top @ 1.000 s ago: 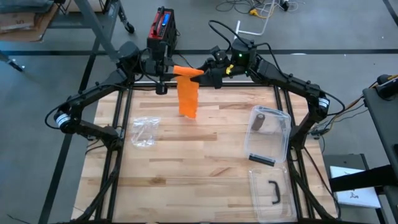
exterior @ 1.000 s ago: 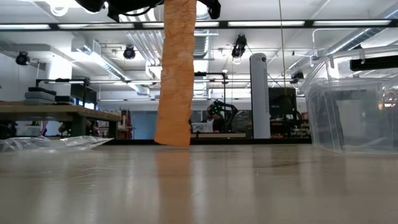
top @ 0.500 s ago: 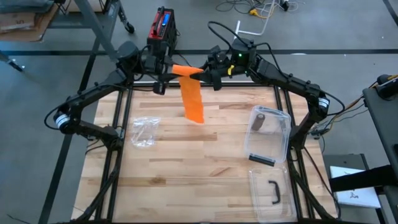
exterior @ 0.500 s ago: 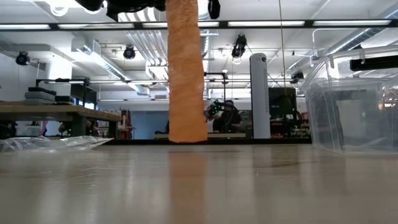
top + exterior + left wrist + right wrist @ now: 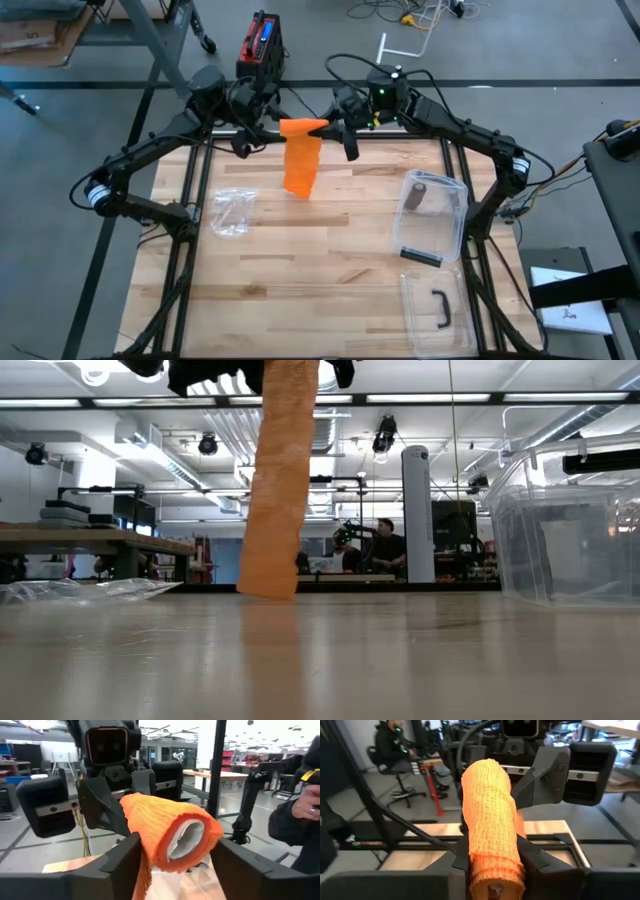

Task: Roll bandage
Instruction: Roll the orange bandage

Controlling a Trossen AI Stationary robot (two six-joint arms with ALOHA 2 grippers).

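Orange gauze bandage [image 5: 300, 150], crinkled mesh texture, partly rolled. Roll part [image 5: 175, 832] horizontal, raised near far edge of surface [image 5: 330, 250], white core visible at open end. Loose tail [image 5: 275, 480] hangs down, slightly slanted, lower end reaching surface or just above it.

Overhead looks down at a slant, low camera level across the table [image 5: 320, 660], wrists close; all share the bandage [image 5: 300, 160].
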